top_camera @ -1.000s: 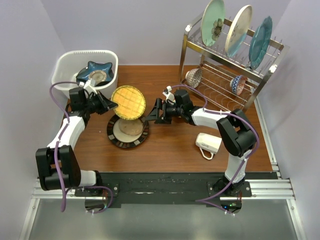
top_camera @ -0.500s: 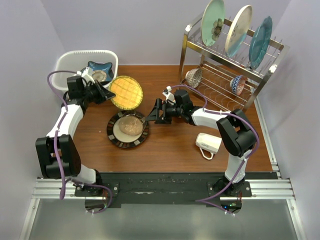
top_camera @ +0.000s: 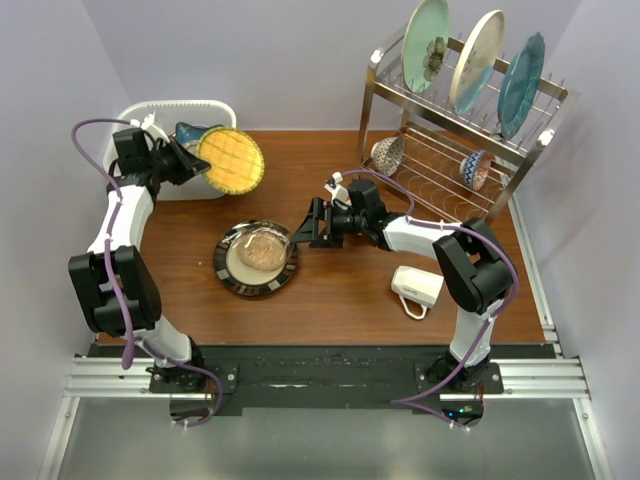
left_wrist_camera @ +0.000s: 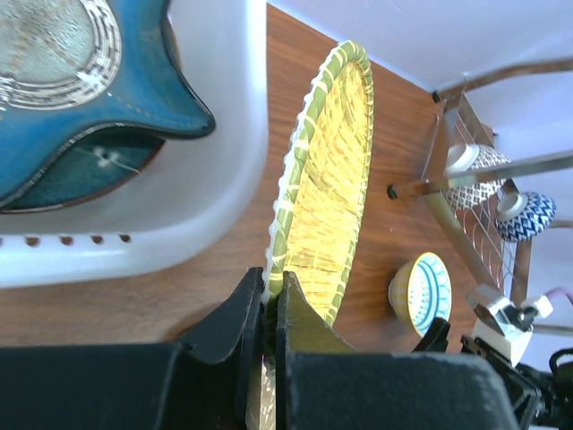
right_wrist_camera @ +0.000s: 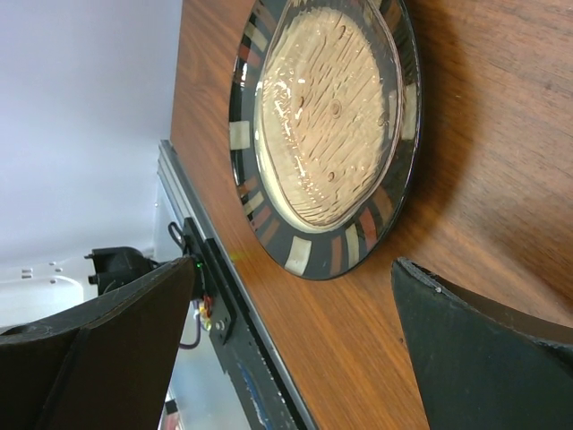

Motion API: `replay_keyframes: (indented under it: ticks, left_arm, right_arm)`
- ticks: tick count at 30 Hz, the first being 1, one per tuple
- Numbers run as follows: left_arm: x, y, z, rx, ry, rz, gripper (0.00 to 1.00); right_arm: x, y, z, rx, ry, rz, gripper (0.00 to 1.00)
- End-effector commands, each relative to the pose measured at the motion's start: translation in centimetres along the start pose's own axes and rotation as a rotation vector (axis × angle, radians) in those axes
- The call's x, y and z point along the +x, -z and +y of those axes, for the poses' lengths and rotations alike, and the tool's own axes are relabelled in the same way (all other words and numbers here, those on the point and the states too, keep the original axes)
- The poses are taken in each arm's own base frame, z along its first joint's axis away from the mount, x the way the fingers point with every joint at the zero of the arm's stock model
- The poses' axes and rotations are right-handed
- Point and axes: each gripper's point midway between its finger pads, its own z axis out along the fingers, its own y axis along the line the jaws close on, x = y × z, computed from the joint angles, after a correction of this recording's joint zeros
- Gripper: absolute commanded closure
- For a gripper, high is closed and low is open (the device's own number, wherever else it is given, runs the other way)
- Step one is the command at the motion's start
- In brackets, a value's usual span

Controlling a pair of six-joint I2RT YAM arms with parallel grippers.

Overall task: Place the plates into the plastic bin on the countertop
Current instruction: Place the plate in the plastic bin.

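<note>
Now the left end effector (top_camera: 191,164), pinching the yellow woven plate (top_camera: 232,160), has reached the plastic bin (top_camera: 180,104); right end effector (top_camera: 305,226) spread.

The left arm (top_camera: 118,215) stretches far forward along its own side, wrist turned inward, jaws pinched shut on the yellow woven plate (top_camera: 232,161). The right arm (top_camera: 412,233) bends at the elbow and reaches inward, jaws spread wide, empty.

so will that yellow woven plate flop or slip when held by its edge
Probably stiff: the yellow plate looks flat though the left tool pinches only its rim. It could pivot or slip, gripped at one edge. Likely light, being thin.
</note>
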Motion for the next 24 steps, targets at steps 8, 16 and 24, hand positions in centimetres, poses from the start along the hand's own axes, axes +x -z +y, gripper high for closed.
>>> replay_keyframes:
  ticks: [8,16,24]
  left_arm:
    - [-6.6,-0.5,-0.4,0.032,0.021,-0.145,1.0]
    - [-9.3,-1.1,0.6,0.03,0.048,-0.208,1.0]
    - [-11.5,-1.4,1.1,0.068,0.084,-0.271,1.0]
  right_arm:
    - [-0.7,0.0,1.1,-0.031,0.057,-0.003,0.02]
    - [-0.5,-0.2,0.8,-0.027,0.05,0.004,0.01]
    - [-0.1,-0.3,0.0,-0.008,0.037,0.012,0.02]
